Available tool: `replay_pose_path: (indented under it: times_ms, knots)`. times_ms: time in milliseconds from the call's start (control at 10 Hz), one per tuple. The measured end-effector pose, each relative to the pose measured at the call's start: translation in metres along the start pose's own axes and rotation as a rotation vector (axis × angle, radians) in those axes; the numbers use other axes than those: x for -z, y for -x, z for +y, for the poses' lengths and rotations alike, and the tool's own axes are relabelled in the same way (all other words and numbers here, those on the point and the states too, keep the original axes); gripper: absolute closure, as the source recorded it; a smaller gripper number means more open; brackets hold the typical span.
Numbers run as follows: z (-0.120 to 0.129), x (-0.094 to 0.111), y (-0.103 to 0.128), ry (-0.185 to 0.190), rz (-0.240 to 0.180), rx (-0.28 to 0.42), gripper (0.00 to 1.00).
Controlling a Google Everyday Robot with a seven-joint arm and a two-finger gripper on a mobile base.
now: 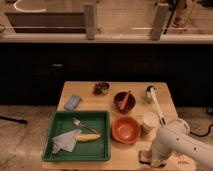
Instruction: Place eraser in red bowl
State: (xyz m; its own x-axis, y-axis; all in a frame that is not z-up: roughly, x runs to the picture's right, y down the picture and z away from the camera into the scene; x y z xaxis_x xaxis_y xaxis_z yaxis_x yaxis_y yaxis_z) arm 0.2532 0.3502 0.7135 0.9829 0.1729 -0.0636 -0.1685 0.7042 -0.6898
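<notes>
The red bowl (125, 130) is wide, shallow and orange-red. It sits on the wooden table (85, 90) just right of the green tray and is empty. My gripper (147, 158) is low at the table's front edge, right of and nearer than the bowl, at the end of the white arm (172, 142). The arm hides most of it. A small pale shape sits at the gripper's tip. I cannot tell whether it is the eraser or whether the gripper holds it.
A green tray (55, 131) at the front left holds a banana (90, 136), a fork and a grey cloth. A white cup (148, 121) stands right of the red bowl. A dark maroon bowl (124, 101) with an orange stick is behind it. A blue object (72, 102) lies at the left.
</notes>
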Motion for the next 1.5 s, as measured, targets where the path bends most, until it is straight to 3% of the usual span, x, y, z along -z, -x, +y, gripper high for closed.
replay_pose_path:
  times_ms: [700, 1500]
  knots:
    - [-0.006, 0.057, -0.002, -0.1, -0.031, 0.017, 1.0]
    - [-0.053, 0.108, 0.014, -0.204, -0.06, 0.033, 1.0]
